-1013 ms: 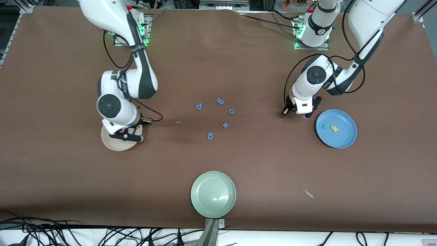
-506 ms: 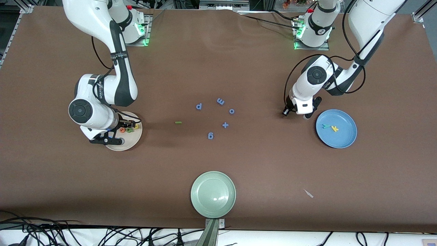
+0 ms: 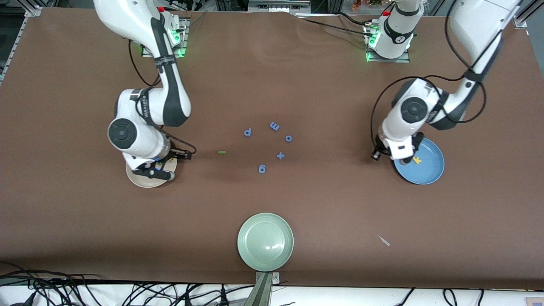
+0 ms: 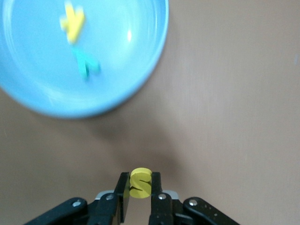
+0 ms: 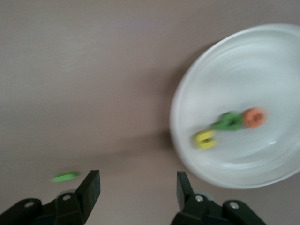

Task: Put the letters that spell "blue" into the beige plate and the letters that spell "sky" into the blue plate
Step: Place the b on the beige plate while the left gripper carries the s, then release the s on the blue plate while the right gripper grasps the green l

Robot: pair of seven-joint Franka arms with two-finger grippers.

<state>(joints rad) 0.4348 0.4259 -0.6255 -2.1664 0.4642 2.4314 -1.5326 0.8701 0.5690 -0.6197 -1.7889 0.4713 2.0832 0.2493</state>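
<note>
My left gripper (image 4: 139, 181) is shut on the yellow s (image 4: 140, 183) and hangs at the rim of the blue plate (image 3: 429, 169), on the side toward the table's middle. In that plate (image 4: 140, 56) lie the yellow k (image 4: 72, 23) and the teal y (image 4: 85, 63). My right gripper (image 5: 138, 180) is open and holds nothing, above the edge of the beige plate (image 3: 139, 180). This plate (image 5: 262, 61) holds the orange e (image 5: 254, 117), darker green b (image 5: 229, 121) and yellow u (image 5: 205, 139). The lighter green l (image 3: 222, 152) lies on the table between the beige plate and the blue letters.
Blue letters p (image 3: 247, 132), m (image 3: 274, 126), o (image 3: 288, 138), g (image 3: 262, 169) and a plus sign (image 3: 280, 155) lie mid-table. A pale green plate (image 3: 265, 241) sits near the front edge. A small pale scrap (image 3: 384, 241) lies nearer the camera than the blue plate.
My right gripper opened, swung off toward its end of the table and came back over the beige plate. My left arm carried the s to the blue plate's rim.
</note>
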